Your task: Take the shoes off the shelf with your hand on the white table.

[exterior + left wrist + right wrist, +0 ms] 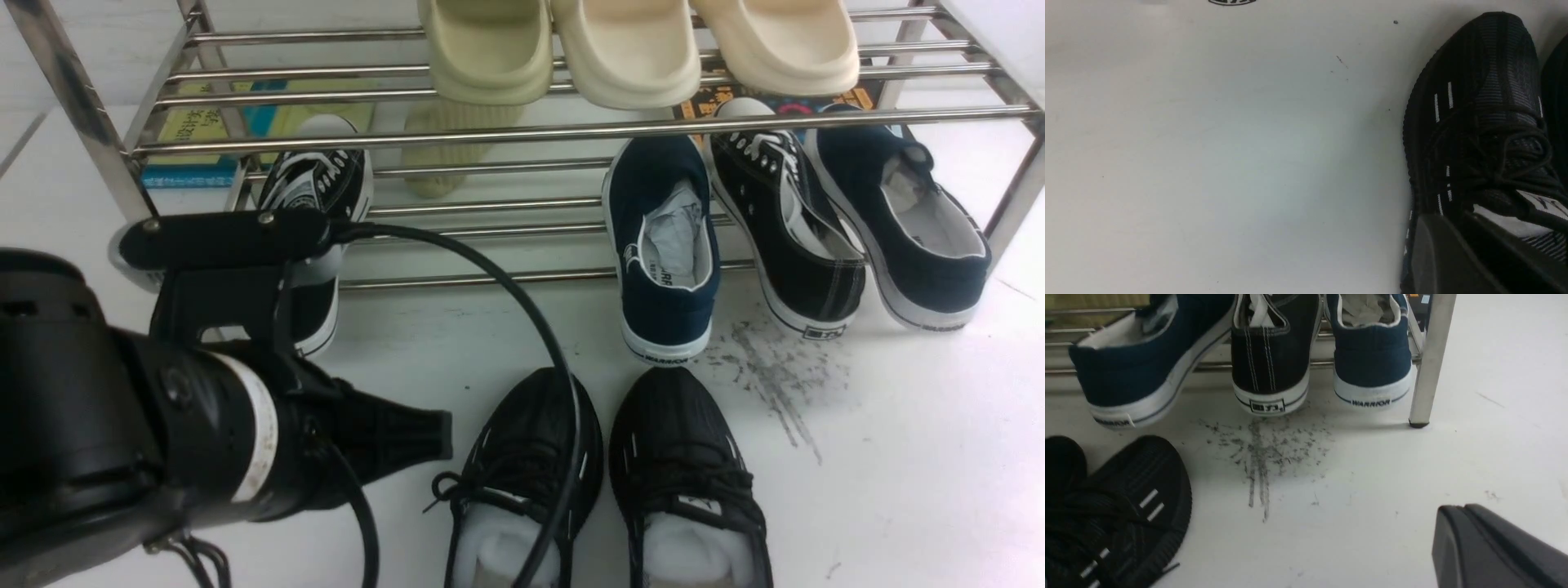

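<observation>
The two black knit sneakers stand side by side on the white table [898, 457] in front of the chrome shelf [571, 126], the left one [514, 433] and the right one [682, 441]. My left gripper [445, 433] is shut and empty, raised beside the left sneaker's outer side; its cable loops over that shoe. The left wrist view shows its fingertips [1453, 218] above the sneaker [1486, 102]. My right gripper [1453, 514] is shut and empty above bare table, well right of the sneaker [1139, 490]. It is out of the front view.
Navy canvas shoes [665, 245] [906, 220] and a black canvas shoe [784, 229] hang off the lower tier; another black canvas shoe [318, 188] sits left. Cream slippers [629, 49] fill the top tier. Scuff marks [1261, 457] and a shelf leg [1431, 355] lie ahead.
</observation>
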